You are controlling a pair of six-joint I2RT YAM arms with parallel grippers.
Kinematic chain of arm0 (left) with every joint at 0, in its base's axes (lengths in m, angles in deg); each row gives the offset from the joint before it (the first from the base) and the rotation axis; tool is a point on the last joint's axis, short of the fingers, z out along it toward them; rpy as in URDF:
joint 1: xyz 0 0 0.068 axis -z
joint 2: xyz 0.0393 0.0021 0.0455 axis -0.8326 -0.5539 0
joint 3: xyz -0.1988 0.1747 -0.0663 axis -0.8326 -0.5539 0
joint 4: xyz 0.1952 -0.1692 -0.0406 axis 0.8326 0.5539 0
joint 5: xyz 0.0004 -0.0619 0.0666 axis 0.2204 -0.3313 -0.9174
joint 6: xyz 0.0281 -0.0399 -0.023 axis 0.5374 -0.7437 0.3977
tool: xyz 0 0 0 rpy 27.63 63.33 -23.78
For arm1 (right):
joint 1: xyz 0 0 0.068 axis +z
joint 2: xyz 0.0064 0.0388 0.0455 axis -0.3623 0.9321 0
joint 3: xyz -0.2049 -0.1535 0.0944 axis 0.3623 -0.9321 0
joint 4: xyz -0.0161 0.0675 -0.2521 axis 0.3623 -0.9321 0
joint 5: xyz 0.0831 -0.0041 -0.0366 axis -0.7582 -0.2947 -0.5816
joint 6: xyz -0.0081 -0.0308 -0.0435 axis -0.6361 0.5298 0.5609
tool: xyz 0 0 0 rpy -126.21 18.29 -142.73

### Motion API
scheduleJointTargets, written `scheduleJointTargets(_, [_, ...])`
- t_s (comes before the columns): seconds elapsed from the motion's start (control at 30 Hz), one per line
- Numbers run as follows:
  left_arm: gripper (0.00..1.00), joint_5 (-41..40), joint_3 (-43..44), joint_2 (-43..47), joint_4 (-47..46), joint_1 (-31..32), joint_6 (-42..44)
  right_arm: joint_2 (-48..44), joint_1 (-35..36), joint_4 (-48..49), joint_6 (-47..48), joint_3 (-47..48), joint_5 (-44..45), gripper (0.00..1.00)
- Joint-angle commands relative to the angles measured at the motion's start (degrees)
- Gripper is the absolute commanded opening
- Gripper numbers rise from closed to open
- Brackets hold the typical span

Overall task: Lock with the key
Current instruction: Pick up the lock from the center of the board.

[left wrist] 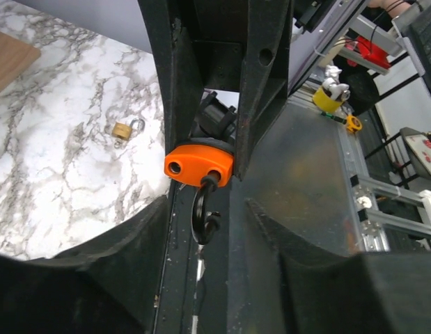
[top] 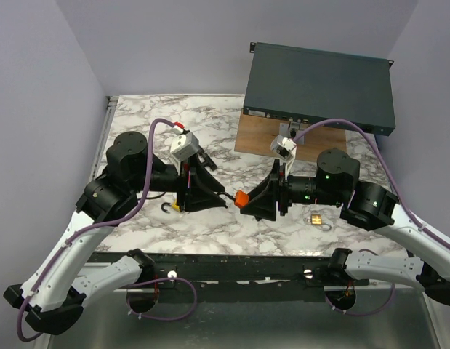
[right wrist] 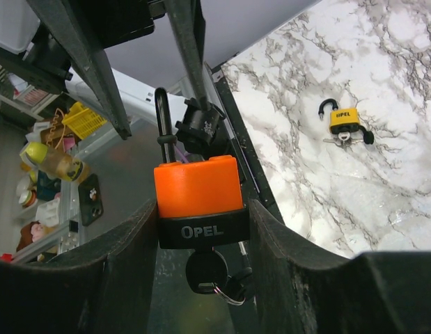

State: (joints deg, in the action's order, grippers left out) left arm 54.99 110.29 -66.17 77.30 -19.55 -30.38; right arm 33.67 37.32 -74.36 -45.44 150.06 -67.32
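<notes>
The padlock (right wrist: 198, 188) was held in the air between the arms, pinched by its body in the right gripper (right wrist: 201, 229), with the key (right wrist: 204, 268) seated underneath and the shackle (right wrist: 161, 115) raised. The left gripper (left wrist: 207, 223) was spread to either side of the shackle, with gaps seen. Were the shackle squeezed off-centre, the padlock could be twisted out of the pinch or the key knocked loose.

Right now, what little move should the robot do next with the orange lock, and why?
I'd guess: close the left end effector onto the shackle and hold the lock by it while the right end effector lets go. The shackle sticks up, open, between those jaws, and the right end effector grips the lock with the key in it.
</notes>
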Motion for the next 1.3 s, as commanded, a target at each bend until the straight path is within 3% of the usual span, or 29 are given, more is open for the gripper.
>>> scheduleJointTargets(0.0, [0.41, 3.47, 0.66, 0.22, -1.65, -0.25, 0.07, -1.00, 0.47, 0.59, -0.19, 2.59, -1.40, 0.17])
scheduleJointTargets(0.2, [0.30, 3.37, 1.10, -0.23, -0.11, -0.19, 1.18, -0.66, 0.46, -0.20, 0.10, 3.04, -1.50, 0.17])
scheduleJointTargets(0.5, [0.22, 3.07, 1.62, -1.09, 1.36, -0.22, 2.14, 0.18, 0.46, -0.59, 0.23, 3.83, -1.31, 0.17])
scheduleJointTargets(0.7, [0.00, 1.98, 1.54, -1.14, 1.43, -0.25, 1.99, 0.65, 0.43, -0.42, 0.40, 3.61, -0.73, 0.17])
scheduleJointTargets(0.77, [0.00, 1.37, 1.41, -0.92, 0.65, -0.18, 1.42, 1.01, 0.46, -0.42, 0.59, 3.35, -0.46, 0.19])
scheduleJointTargets(0.83, [0.00, 0.99, 1.04, -0.57, -0.87, -0.17, 0.14, 1.17, 0.43, 0.05, 0.81, 3.13, 0.64, 0.31])
scheduleJointTargets(0.93, [0.00, -2.35, 0.66, 0.14, -4.42, -0.19, -3.20, 0.92, 0.48, 2.36, 1.36, 2.70, 2.90, 0.72])
scheduleJointTargets(1.0, [0.00, -5.69, 0.90, 0.51, -6.38, -0.26, -5.93, 0.44, 0.44, 5.33, 2.34, 2.15, 4.46, 0.87])
scheduleJointTargets(1.17, [0.00, -12.93, 4.74, 0.53, -8.14, -0.21, -11.62, -1.49, 0.47, 15.57, 6.26, 0.12, 13.04, 0.94])
scheduleJointTargets(1.27, [0.00, -15.06, 7.40, 0.70, -9.77, -0.26, -14.62, -1.57, 0.48, 22.77, 8.12, -0.74, 13.13, 0.94])
